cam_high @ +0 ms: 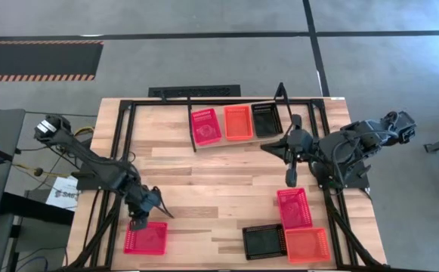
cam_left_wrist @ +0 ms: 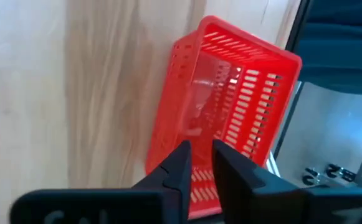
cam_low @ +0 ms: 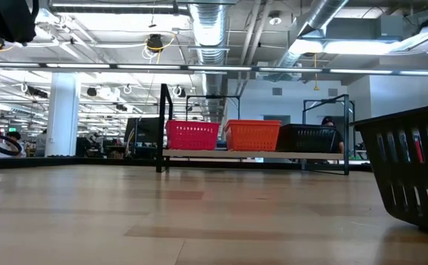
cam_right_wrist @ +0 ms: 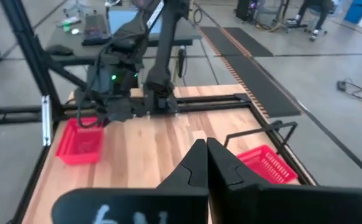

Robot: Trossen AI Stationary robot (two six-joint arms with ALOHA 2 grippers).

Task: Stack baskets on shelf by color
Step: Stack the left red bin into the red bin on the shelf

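Left gripper [cam_high: 139, 223] at the near-left corner, over the far rim of a pinkish-red mesh basket [cam_high: 146, 239]; its fingers [cam_left_wrist: 181, 168] stand slightly apart above the basket, the slatted plastic wall not yet between them. Right gripper [cam_high: 291, 181] hangs mid-right over bare wood, fingers pressed together, nothing held. Shelf [cam_high: 234, 142] at far centre: light-wood board, thin black wire frame, carrying red [cam_high: 205, 125], orange [cam_high: 238, 122] and black [cam_high: 267, 119] baskets side by side. Near-right: red [cam_high: 295, 208], black [cam_high: 263, 242] and orange [cam_high: 307, 245] shallow rectangular baskets on the plank table [cam_high: 211, 189].
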